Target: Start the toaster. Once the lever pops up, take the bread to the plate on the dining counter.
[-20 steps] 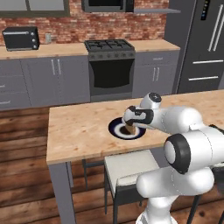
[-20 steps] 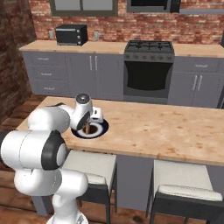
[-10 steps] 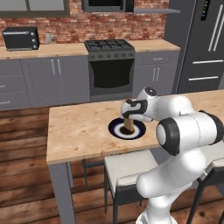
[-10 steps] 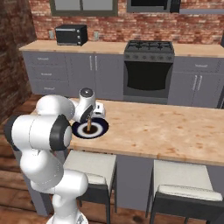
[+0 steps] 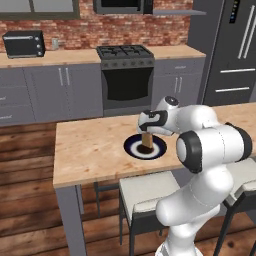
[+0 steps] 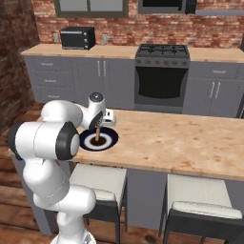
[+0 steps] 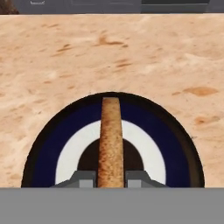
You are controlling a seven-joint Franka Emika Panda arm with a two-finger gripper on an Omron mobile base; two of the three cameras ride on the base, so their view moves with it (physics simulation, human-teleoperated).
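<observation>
My gripper (image 5: 145, 134) hangs over the round navy plate (image 5: 131, 148) with its white ring, on the dining counter (image 5: 90, 150). It is shut on the bread (image 5: 145, 144), a tan-brown slice held upright on its edge. In the hand view the bread (image 7: 110, 140) stands between the two fingertips (image 7: 83, 178), straight above the middle of the plate (image 7: 48, 157). From the right base view the gripper (image 6: 98, 127) holds the bread (image 6: 97, 135) with its lower edge at or just above the plate (image 6: 108, 140); whether they touch I cannot tell.
Two grey-cushioned stools (image 5: 145, 192) stand under the counter's near edge. Behind are grey kitchen cabinets, a black stove (image 5: 125, 75), a black toaster oven (image 5: 23, 44) on the far counter and a dark fridge (image 5: 230, 55) at right. Bare wood top (image 6: 190, 143) spreads to the plate's right.
The arm has drawn in and raised the wrist; the gripper with the bread is still above the plate's middle, the slice hanging upright.
</observation>
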